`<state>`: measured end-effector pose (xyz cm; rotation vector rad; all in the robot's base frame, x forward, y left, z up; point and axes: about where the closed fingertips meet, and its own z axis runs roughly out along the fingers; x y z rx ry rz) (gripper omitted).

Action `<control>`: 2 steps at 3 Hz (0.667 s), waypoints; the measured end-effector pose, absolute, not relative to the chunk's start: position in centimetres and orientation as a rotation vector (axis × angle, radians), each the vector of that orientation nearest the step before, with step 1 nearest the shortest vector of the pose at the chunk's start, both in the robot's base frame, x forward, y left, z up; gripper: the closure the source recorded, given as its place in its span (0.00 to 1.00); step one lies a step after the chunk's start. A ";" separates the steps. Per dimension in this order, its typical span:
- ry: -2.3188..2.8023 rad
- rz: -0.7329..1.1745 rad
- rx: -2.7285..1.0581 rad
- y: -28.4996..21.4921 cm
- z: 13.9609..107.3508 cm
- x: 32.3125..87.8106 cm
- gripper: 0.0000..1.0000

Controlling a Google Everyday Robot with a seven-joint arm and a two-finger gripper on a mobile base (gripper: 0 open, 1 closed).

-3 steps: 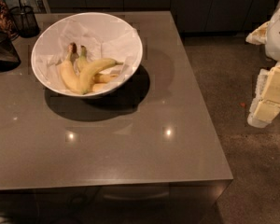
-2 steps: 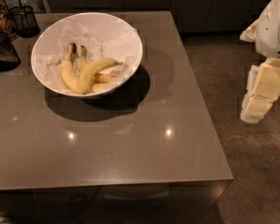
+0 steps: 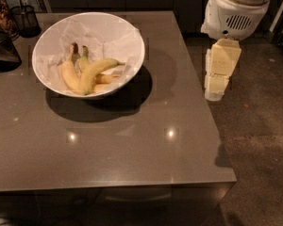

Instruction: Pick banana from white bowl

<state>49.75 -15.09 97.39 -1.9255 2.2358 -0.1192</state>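
Camera view: the white bowl sits on the far left part of a grey table, lined with crumpled white paper. In it lie several bananas, overlapping, so the count is uncertain: three are plain, and a fourth yellow piece shows low on the right, mostly hidden. The banana lies on top of the others, curving from the near side of the bowl up to a thin stem pointing right. Two shorter bananas lie behind and to its left, with their stubby ends pointing to the far side.

The gripper hangs off the table's right edge, over the floor, well apart from the bowl and holding nothing. Whether it is released or clenched cannot be told. The arm above it is cut off by the top edge.

At the far left stand one dark wire-mesh cup and one dark vessel, the latter cut off by the left edge.
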 end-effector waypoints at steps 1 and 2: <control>2.167 -0.122 -2.019 -11.6 97.0 52.3 0.00; 2.131 -0.132 -2.004 -10.7 97.1 53.2 0.00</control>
